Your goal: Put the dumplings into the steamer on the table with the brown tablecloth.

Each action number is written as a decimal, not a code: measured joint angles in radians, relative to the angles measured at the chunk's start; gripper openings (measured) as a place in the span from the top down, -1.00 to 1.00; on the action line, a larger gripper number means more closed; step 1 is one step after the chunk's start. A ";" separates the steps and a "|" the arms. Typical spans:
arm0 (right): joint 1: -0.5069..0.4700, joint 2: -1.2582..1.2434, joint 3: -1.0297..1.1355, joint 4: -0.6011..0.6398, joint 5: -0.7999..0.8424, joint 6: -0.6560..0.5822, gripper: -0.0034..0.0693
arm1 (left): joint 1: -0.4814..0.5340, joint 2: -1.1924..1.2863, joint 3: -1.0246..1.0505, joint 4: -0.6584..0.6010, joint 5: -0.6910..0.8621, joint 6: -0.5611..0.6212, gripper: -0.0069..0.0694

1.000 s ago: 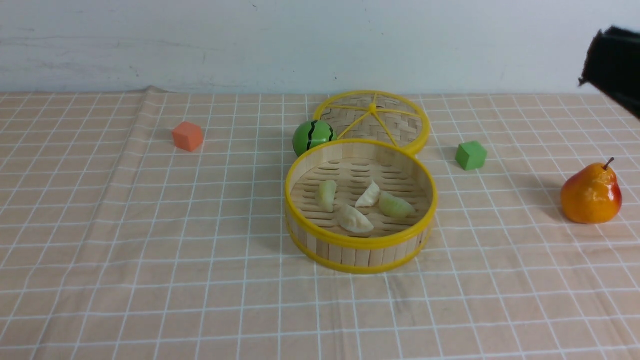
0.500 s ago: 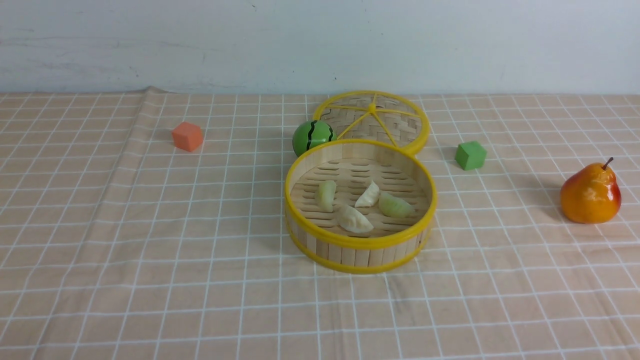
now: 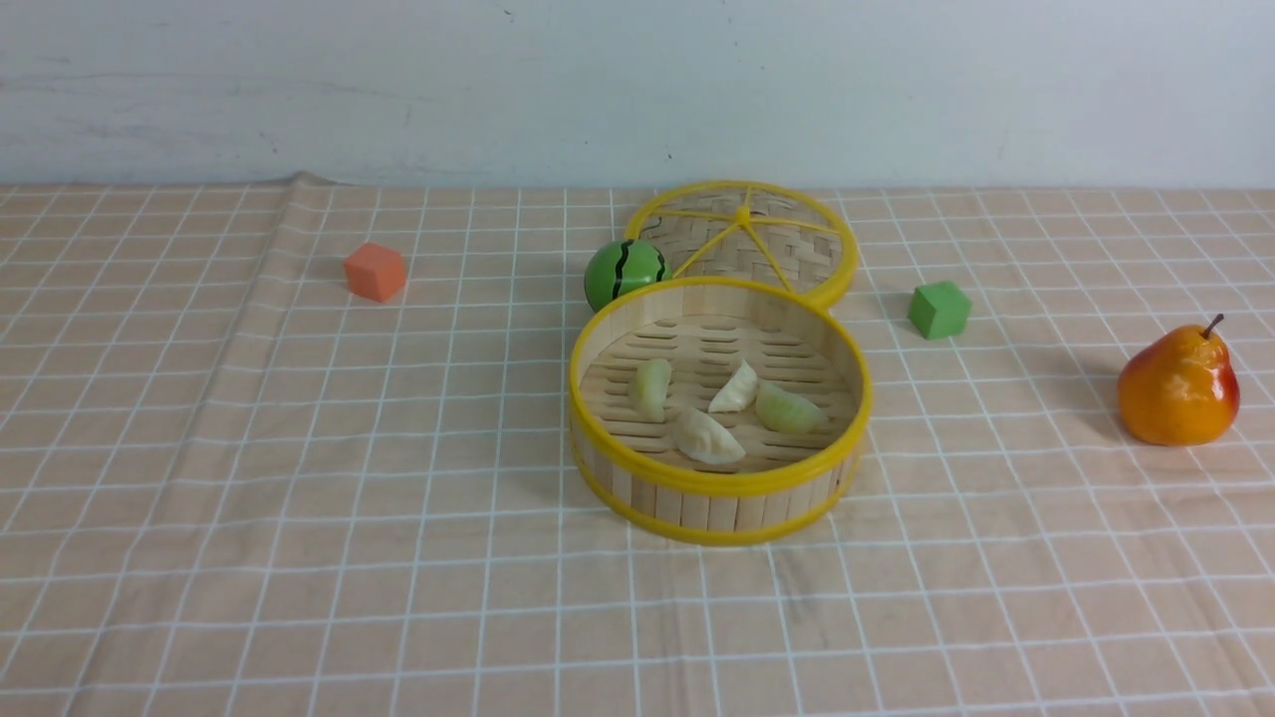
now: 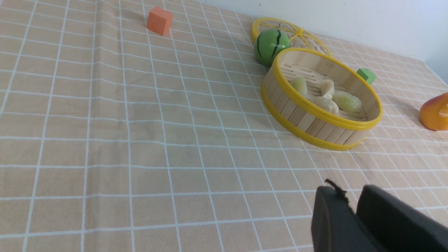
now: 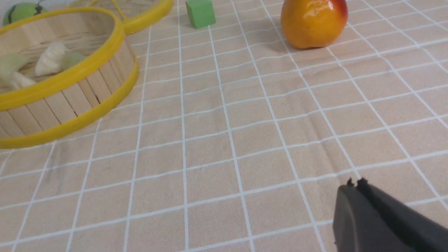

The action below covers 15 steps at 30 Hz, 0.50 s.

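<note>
All four dumplings (image 3: 725,405) lie on the slatted floor of the steamer (image 3: 719,482), so the task looks finished as far as these views show. In the front view the pale green ones sit at about 9 o'clock and 3 o'clock of the cluster, one cream-white piece at 12 o'clock between them and the other at 6 o'clock nearest the front rim; they lie close together, some perhaps touching. No dumpling shows anywhere on the brown tablecloth (image 3: 299,518) that covers the table. The steamer stands near the middle of the cloth, with a flat woven lid (image 3: 745,239) just behind it at 12 o'clock and a green striped ball (image 3: 625,271) at 11 o'clock, close to the rim. An orange cube (image 3: 376,271), a green cube (image 3: 938,309) and a pear (image 3: 1178,385) stand well apart and need nothing. The left gripper (image 4: 353,213) and right gripper (image 5: 354,190) each show only in their wrist views, the left part open and the right shut, holding nothing, over bare cloth away from the steamer. Nothing seems left to do.
</note>
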State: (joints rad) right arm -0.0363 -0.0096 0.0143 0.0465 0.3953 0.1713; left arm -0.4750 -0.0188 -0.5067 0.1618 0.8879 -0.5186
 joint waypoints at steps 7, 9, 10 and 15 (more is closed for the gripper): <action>0.032 0.000 0.000 -0.012 0.000 0.002 0.96 | 0.000 0.000 0.000 0.000 0.000 0.000 0.54; 0.032 0.000 0.000 -0.013 0.000 0.002 0.95 | 0.000 0.000 0.000 0.000 0.000 0.000 0.54; 0.032 0.000 0.000 -0.013 0.000 0.002 0.95 | 0.000 0.000 0.000 0.000 0.000 0.000 0.54; 0.032 0.000 0.000 -0.013 0.000 0.002 0.94 | 0.000 0.000 0.000 0.000 0.000 0.000 0.54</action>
State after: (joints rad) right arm -0.0039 -0.0096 0.0143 0.0336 0.3953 0.1731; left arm -0.4750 -0.0188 -0.5067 0.1618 0.8879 -0.5186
